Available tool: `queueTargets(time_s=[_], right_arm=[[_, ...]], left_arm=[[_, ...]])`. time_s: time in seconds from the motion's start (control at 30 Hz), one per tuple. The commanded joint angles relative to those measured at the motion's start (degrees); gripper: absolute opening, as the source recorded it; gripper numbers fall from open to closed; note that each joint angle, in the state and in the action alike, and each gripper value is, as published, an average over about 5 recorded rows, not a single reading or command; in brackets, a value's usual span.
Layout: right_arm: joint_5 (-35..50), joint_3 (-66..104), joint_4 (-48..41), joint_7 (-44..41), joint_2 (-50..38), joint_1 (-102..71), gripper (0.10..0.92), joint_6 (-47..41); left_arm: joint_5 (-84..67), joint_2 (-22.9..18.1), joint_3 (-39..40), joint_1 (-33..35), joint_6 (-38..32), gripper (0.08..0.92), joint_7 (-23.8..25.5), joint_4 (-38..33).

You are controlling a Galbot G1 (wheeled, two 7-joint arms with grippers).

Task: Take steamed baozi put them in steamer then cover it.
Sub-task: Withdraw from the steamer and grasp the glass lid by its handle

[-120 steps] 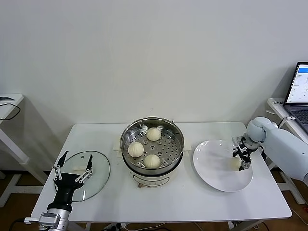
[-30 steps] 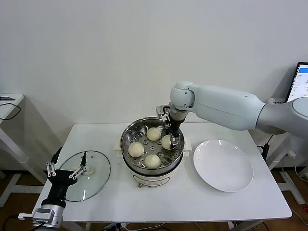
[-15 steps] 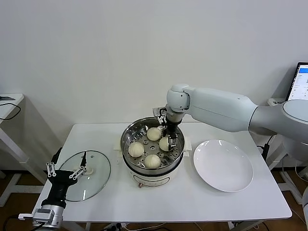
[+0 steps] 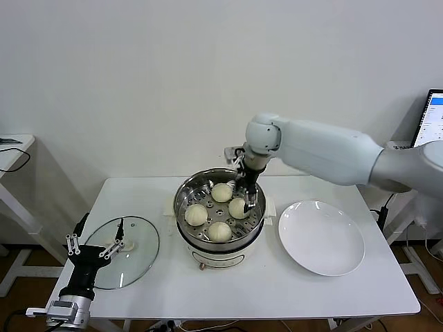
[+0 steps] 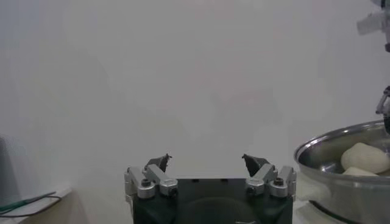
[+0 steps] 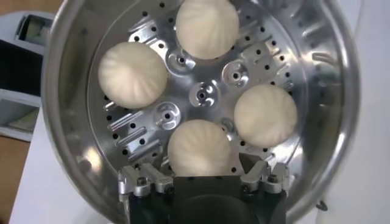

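Observation:
The steamer stands mid-table with four cream-white baozi on its perforated tray. They show in the head view. My right gripper hangs over the pot's right side, open, its fingers either side of the nearest baozi, which rests on the tray. The glass cover with its white handle lies flat at the table's left. My left gripper is open and empty at the cover's near-left edge; it also shows in the left wrist view.
An empty white plate lies right of the steamer. A laptop stands on a side table at far right, and another small table is at far left. The steamer's rim shows at the edge of the left wrist view.
The right arm has carried the last baozi from the plate to the steamer; it now lies on the tray and the gripper has risen slightly. The plate is empty. The left arm has barely moved.

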Motion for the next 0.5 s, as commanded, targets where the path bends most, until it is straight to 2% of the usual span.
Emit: queueTargets(time_s=[0.03,0.17,0.27,0.5], right_arm=[[5.4,5.4,4.8,-1.3,-10.0,3.7,0.823,0.0],[6.5,14.2,7.9,0.0,-17.3,-1.2,0.823,0.2],[8.6,22.5,10.7,4.1,-23.0,-7.1,0.823,1.8],[18.5,43.6,19.8,29.1,-32.8,-29.1,0.823,12.4]], left_arm=[[0.1,-0.1,0.2,0.1,0.1,0.823,-0.1,-0.3],[0.1,-0.4,0.1,0.2,0.1,0.823,-0.2,-0.2],[0.1,-0.7,-0.1,0.2,0.0,0.823,-0.3,0.0],[0.1,-1.4,-0.7,-0.4,0.1,0.823,-0.8,-0.1]])
